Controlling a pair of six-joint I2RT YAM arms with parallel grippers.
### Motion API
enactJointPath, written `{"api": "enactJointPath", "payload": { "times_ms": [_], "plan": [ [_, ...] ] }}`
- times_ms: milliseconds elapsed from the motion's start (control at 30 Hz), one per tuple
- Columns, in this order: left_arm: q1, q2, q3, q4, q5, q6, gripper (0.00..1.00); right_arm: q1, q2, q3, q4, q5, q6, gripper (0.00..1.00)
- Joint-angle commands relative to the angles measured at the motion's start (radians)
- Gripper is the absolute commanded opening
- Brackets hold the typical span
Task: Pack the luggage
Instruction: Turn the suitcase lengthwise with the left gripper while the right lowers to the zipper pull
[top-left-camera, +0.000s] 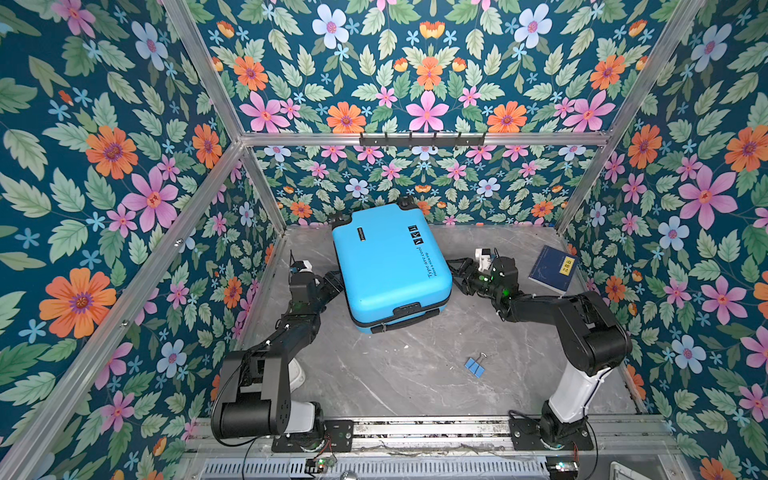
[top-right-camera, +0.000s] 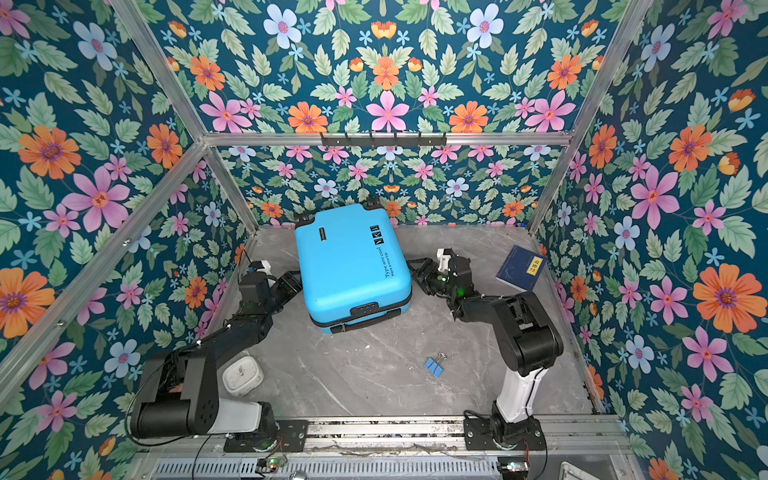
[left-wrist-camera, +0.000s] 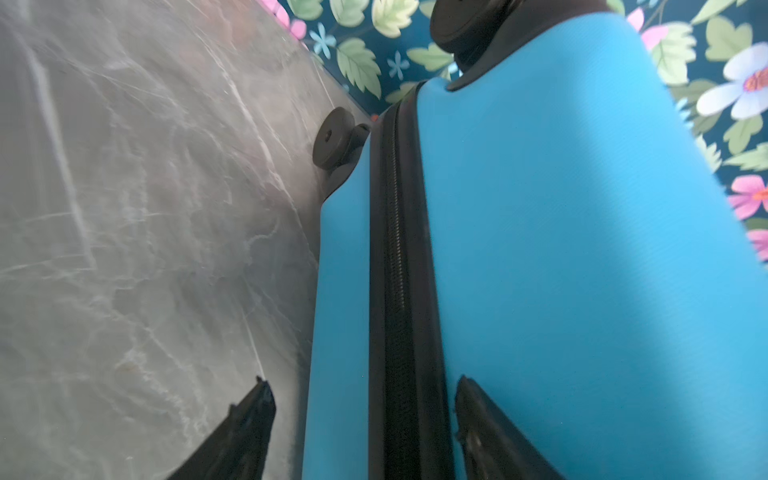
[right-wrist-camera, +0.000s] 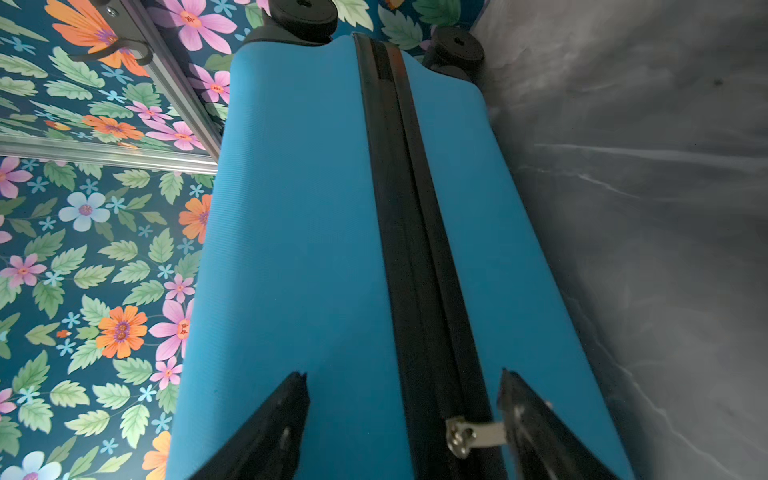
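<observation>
The luggage (top-left-camera: 390, 266) (top-right-camera: 353, 266) is a sky-blue hard-shell suitcase lying flat and closed on the grey marble table, wheels toward the back wall and black handle toward the front. My left gripper (top-left-camera: 332, 282) (top-right-camera: 293, 282) is at its left side, jaws open across the black zipper seam (left-wrist-camera: 399, 291); my left gripper (left-wrist-camera: 361, 386) shows one finger over the table and one over the shell (left-wrist-camera: 561, 249). My right gripper (top-left-camera: 453, 270) (top-right-camera: 415, 268) is at the right side, open (right-wrist-camera: 403, 376) against the shell (right-wrist-camera: 291, 249), with a metal zipper pull (right-wrist-camera: 473, 434) between its fingers.
A dark-blue book (top-left-camera: 552, 270) (top-right-camera: 521, 268) lies at the right wall. Blue binder clips (top-left-camera: 475, 365) (top-right-camera: 434, 365) lie in front of the suitcase. A white clock (top-right-camera: 242, 375) sits behind the left arm. A hook rail (top-left-camera: 422, 139) hangs on the back wall.
</observation>
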Motion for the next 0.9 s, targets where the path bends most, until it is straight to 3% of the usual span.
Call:
{"api": "enactJointPath", "payload": {
  "times_ms": [0, 500, 767, 867],
  "plan": [
    [-0.015, 0.039, 0.034, 0.069, 0.219, 0.047, 0.71, 0.031, -0.040, -0.057, 0.032, -0.123, -0.061, 0.74],
    [-0.127, 0.249, 0.242, 0.065, 0.280, 0.116, 0.71, 0.068, -0.204, -0.213, -0.021, -0.053, -0.111, 0.73],
    [-0.158, 0.332, 0.331, 0.081, 0.255, 0.107, 0.71, 0.069, -0.323, -0.245, -0.197, -0.001, -0.188, 0.74],
    [-0.151, 0.292, 0.301, 0.072, 0.151, 0.112, 0.70, 0.068, -0.377, -0.237, -0.357, 0.075, -0.230, 0.76]
  ]
}}
